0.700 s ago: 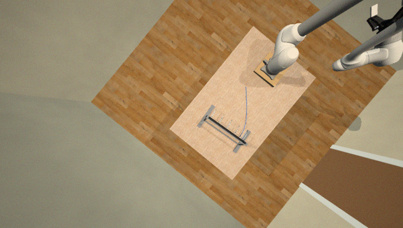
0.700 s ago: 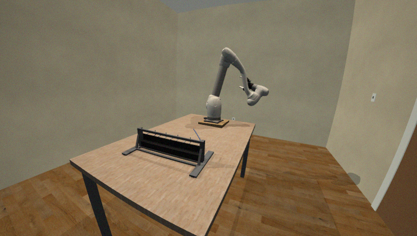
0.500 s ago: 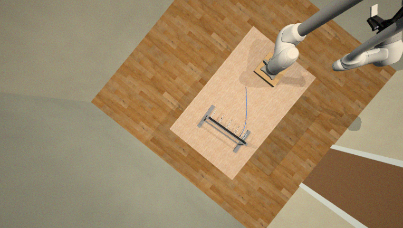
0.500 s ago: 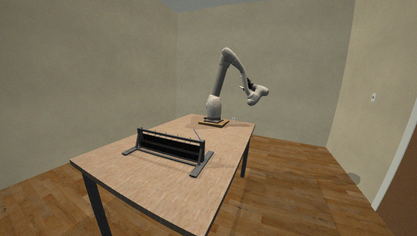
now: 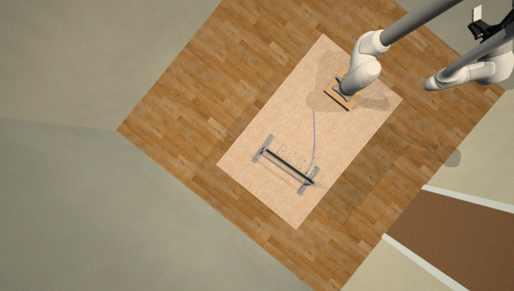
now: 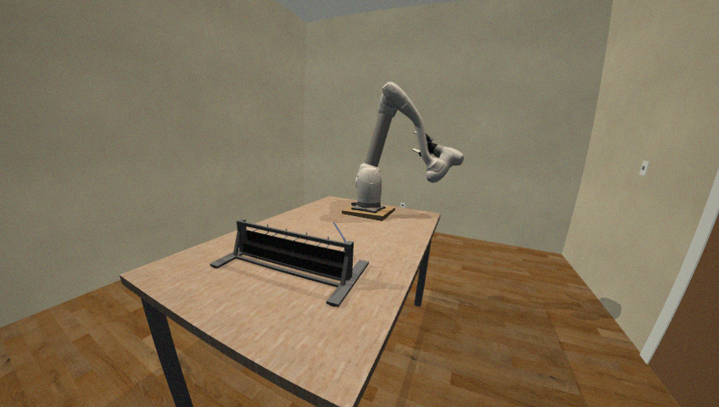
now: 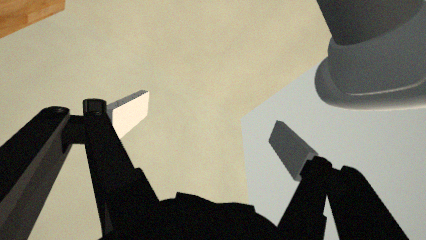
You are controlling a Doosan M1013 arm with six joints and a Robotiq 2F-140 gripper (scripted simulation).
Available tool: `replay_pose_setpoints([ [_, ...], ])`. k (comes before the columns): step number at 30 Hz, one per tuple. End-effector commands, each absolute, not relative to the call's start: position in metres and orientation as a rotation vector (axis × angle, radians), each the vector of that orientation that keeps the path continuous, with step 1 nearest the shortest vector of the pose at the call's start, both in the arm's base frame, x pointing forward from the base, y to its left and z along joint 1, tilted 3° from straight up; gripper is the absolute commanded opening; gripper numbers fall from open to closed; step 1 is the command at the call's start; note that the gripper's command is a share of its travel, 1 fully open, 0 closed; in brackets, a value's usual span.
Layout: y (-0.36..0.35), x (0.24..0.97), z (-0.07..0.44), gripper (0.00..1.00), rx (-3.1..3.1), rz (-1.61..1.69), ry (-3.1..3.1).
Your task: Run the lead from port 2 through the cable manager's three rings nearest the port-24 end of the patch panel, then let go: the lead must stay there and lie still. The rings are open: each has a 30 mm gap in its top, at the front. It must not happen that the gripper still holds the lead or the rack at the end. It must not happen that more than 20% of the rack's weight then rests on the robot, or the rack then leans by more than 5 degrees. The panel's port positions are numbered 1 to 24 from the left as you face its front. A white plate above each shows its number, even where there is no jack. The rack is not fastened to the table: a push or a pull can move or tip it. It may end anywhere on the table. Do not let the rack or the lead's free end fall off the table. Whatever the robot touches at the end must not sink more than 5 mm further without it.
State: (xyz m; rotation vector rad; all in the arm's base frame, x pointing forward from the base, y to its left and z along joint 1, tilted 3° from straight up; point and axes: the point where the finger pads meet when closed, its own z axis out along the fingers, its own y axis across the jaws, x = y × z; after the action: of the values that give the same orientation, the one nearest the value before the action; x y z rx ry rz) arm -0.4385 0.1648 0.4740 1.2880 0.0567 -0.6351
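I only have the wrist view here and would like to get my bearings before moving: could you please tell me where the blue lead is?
Observer: The blue lead runs in a gentle curve from near one end of the rack towards the arm's mounting board.
Operator: Thank you. Is the rack standing or tipped over, please?
Observer: It stands upright on its two feet on the table.
Operator: And which way do its rings face?
Observer: They stick out from the side that faces the mounting board.
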Motion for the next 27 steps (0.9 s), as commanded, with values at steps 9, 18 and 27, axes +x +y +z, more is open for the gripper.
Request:
replay_pose_setpoints([
  [9,0.158,-0.392,0.459,1.00,1.363,-0.619,0.134],
  [18,0.147,-0.311,0.429,1.00,1.501,-0.595,0.274],
  [27,0.135,-0.218,0.395,1.00,1.651,-0.561,0.437],
])
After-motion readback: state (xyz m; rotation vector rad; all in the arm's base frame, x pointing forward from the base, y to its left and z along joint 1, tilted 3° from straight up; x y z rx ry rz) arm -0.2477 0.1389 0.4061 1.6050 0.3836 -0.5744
